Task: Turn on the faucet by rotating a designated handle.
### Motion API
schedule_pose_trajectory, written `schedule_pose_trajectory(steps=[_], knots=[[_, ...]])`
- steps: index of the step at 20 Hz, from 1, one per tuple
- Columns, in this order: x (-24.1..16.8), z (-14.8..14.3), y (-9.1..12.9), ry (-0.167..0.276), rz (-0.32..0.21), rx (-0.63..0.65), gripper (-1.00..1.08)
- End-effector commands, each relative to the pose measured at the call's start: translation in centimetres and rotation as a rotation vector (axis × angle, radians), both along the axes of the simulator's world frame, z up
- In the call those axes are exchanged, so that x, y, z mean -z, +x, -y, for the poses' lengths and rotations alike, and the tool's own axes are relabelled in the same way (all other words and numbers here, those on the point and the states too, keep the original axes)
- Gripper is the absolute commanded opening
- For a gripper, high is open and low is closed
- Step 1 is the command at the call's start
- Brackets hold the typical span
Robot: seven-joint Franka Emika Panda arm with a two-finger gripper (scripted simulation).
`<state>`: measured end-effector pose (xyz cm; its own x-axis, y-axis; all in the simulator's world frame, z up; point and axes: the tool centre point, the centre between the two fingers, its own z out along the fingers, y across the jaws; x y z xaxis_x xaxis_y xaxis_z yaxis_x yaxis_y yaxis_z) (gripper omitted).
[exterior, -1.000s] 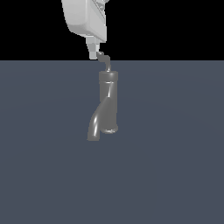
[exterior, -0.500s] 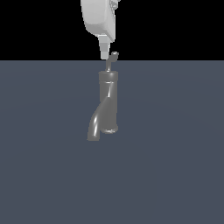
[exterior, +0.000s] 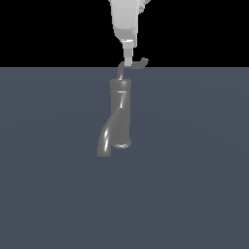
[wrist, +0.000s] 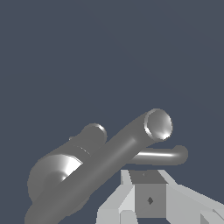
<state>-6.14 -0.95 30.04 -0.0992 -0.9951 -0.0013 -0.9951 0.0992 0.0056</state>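
Note:
The grey glossy faucet stands upright mid-scene, its thick spout curving down toward the exterior view's left. On top sits the thin bent handle, its rod reaching toward the exterior view's right and ending in a small upturned tip. My white gripper comes down from above, shut, with its narrow fingertips touching the handle's rod near the bend. In the wrist view the handle's rod with its round tip crosses the middle just beyond my gripper, the faucet body to the left.
A flat dark blue-grey floor spreads all round the faucet. A black background lies behind the arm.
My gripper has moved toward the exterior view's right while staying low on the handle. The handle has swung with it, its tip now pointing further to the right.

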Motion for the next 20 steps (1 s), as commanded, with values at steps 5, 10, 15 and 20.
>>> schedule_pose_trajectory(steps=[5, 10, 15, 20], knots=[[0.0, 4.2, 1.4, -0.002, 0.006, 0.042, -1.0], [0.0, 5.9, 2.2, -0.002, 0.006, 0.049, -1.0], [0.0, 2.9, 3.0, 0.003, 0.005, -0.003, -1.0], [0.0, 3.6, 4.2, 0.002, 0.005, 0.006, -1.0]])
